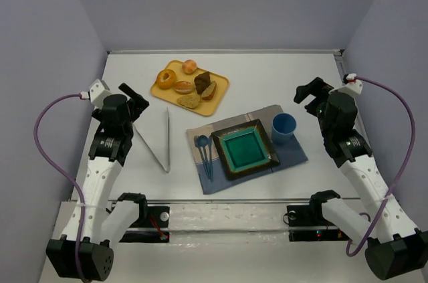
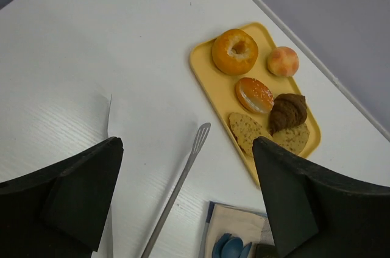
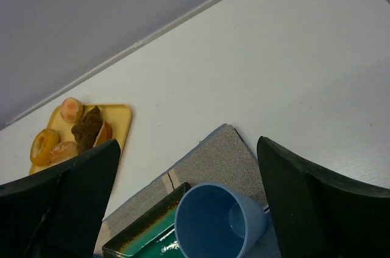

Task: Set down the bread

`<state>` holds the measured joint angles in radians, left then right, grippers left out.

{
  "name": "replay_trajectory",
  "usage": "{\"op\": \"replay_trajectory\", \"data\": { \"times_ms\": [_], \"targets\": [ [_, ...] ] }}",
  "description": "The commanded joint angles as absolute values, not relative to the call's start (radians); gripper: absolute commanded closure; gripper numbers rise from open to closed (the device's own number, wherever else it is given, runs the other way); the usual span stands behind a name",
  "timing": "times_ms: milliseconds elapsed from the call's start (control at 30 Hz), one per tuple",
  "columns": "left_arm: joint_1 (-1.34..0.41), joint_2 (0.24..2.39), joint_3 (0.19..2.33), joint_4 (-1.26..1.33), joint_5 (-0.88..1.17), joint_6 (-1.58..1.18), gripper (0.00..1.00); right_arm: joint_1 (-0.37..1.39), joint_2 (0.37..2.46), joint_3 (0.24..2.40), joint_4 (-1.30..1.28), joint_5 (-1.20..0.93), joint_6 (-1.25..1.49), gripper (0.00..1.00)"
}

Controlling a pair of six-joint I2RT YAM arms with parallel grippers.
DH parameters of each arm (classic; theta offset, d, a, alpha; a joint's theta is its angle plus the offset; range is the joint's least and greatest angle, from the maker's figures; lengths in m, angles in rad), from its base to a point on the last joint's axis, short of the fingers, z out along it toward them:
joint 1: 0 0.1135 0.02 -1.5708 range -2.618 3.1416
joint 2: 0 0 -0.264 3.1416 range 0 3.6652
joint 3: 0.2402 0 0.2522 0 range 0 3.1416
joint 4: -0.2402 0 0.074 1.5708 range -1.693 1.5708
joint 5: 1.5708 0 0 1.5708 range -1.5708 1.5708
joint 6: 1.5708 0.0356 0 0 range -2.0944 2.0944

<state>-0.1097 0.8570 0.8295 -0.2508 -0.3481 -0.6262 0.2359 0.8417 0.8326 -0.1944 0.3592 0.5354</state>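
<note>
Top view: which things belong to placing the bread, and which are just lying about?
Job: bread, on the tray; plate, probably its destination.
Lying about: bagel, dark wedge, speckled slice, tongs, cup, cutlery, placemat.

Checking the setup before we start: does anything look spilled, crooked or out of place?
Nothing spilled or damaged. The placemat and yellow tray lie skewed to the table edge; the blue cup stands upright.
</note>
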Motion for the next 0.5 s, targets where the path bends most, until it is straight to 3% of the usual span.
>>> {"op": "replay_trajectory", "data": {
  "times_ms": [0,267,467],
  "targets": [
    [-0.106,0.825,0.848,-0.282,-0.385,-0.673,0.01,0.232,0.838,0.827,-0.179,0.351,0.535,0.00],
    [-0.124,0.807,0.770,-0.278,-0.279,-0.726,0.01,0.232,0.864,0.807,-0.140,0.272,0.497,0.00],
    [-0.242,0.873,0.766,-0.383,-0.296,-0.742,0.01,0.232,0.926,0.811,-0.124,0.258,0.479,0.00]
  ]
}}
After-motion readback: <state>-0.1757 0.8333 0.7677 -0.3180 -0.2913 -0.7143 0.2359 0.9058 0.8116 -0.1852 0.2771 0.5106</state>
